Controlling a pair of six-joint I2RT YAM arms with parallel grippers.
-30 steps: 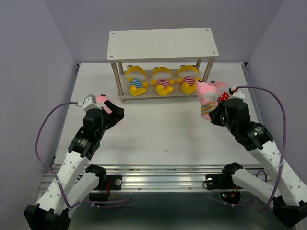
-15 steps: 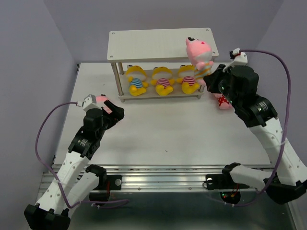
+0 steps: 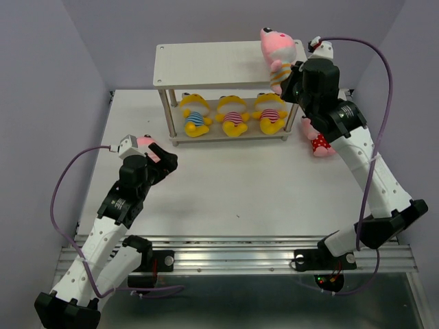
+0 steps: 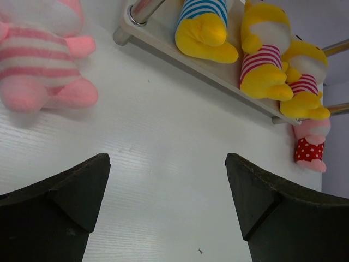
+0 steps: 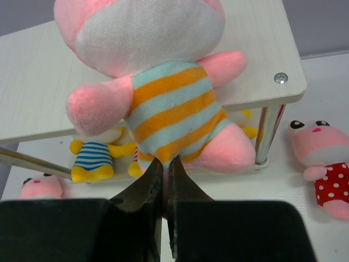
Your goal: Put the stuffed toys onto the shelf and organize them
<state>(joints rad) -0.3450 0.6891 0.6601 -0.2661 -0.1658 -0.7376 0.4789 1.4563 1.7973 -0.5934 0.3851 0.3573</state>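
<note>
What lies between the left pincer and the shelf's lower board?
Only bare table, in the left wrist view, separates the left pincer from the lower board; a pink toy lies aside.

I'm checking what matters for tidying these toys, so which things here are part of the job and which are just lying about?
Job: shelf; three yellow toys on its lower board; orange-striped pink toy in the right gripper; polka-dot toy and pink-striped toy on the table.
Just there: purple cables; metal rail.
</note>
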